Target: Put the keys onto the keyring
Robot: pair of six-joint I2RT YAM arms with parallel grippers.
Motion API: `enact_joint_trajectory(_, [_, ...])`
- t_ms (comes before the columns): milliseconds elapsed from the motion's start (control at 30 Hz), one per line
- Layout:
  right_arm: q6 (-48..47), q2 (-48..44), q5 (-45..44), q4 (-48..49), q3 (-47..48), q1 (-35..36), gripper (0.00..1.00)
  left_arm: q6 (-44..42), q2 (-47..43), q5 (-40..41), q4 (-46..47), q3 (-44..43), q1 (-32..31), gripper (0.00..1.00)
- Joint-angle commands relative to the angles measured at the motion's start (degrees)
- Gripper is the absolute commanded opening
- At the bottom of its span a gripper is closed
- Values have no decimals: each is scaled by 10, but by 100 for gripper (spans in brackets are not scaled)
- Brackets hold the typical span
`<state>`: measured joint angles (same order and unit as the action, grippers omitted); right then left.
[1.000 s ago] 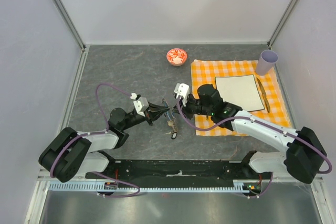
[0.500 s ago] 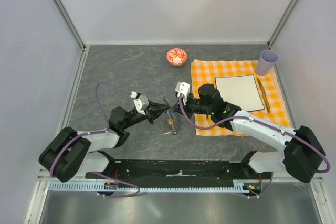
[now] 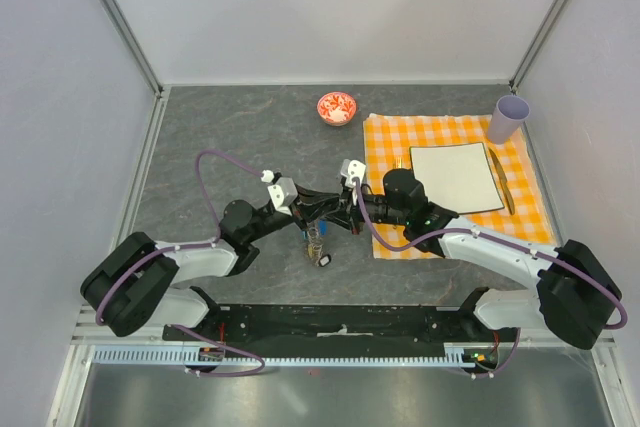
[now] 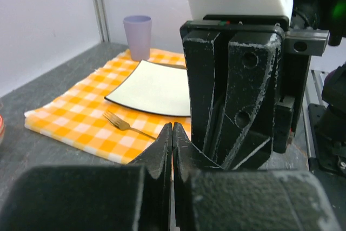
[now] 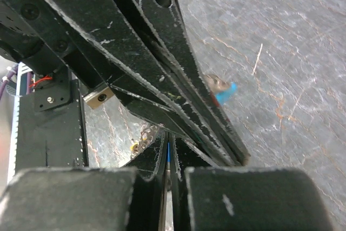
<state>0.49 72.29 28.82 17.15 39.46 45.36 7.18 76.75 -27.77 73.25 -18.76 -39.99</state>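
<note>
In the top view my left gripper and right gripper meet tip to tip above the grey table. A bunch of small silvery keys hangs just below them, one dark piece lowest. In the right wrist view my right gripper is shut on a thin dark-blue sliver, seemingly the blue-headed key. The left fingers cross above it, and the keyring's light-blue strip sticks out beside them. Keys dangle behind. In the left wrist view my left gripper is shut, with what it holds hidden.
An orange checked cloth lies to the right with a white square plate, a fork and a brown utensil. A lilac cup stands at its far corner. A red-and-white bowl sits behind.
The left gripper has moved right and the right gripper left, so their fingers now cross. The hanging keys have shifted left and toward the near edge.
</note>
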Motion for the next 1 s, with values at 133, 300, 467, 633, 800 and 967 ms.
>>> enact_joint_trajectory(133, [-1,-47,-6,21,-2,-11,0,-39,-14,45,220,15,-12,2])
enact_joint_trajectory(300, [-19,-37,32,-18,3,-16,0,-35,-74,123,207,78,-11,2])
enact_joint_trajectory(467, [-69,-29,31,-57,12,-18,0,-64,-208,119,-45,66,-11,24])
enact_joint_trajectory(633, [-120,-15,22,-115,39,-21,0,-156,-290,138,-222,52,-9,32])
enact_joint_trajectory(800, [-158,-10,31,-167,63,-21,0,-172,-254,63,-249,53,8,37])
enact_joint_trajectory(967, [-181,-19,27,-196,82,-20,0,-162,-217,-20,-231,53,41,38])
